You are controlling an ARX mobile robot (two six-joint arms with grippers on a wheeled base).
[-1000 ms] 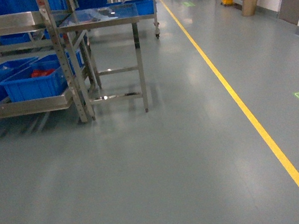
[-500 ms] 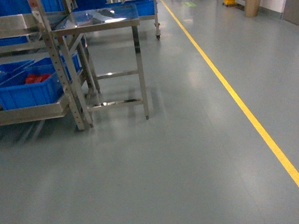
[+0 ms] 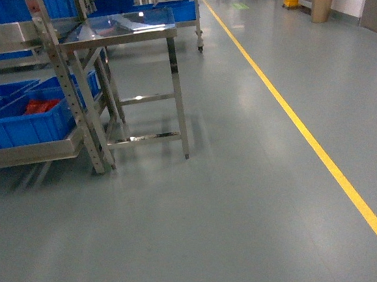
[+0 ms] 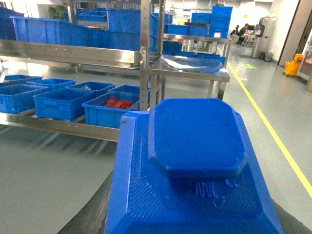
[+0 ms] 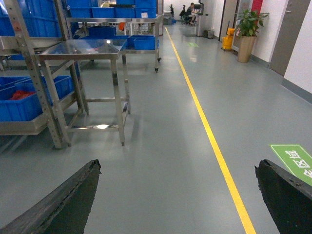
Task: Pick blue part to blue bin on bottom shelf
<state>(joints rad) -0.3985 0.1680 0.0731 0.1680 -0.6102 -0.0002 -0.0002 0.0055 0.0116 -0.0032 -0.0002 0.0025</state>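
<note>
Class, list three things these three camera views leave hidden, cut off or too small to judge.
1. Left gripper: left wrist view, fingers hidden behind the blue part filling the foreground.
2. Bottom shelf: head view, cut off by the left edge.
3. Red items in the blue bin: head view, too small to identify.

Bottom shelf (image 3: 28, 152): stainless-steel tier at far left, low above the grey floor (image 3: 205, 221). Carries blue bins (image 4: 61, 103) in a row; end bin (image 3: 28, 121), nearest the rack upright (image 3: 73, 100), holds red parts (image 3: 35, 105). Steel table (image 3: 130, 28) just right of the upright, legs on the floor. Yellow line (image 3: 313, 146) well right of the table.
</note>
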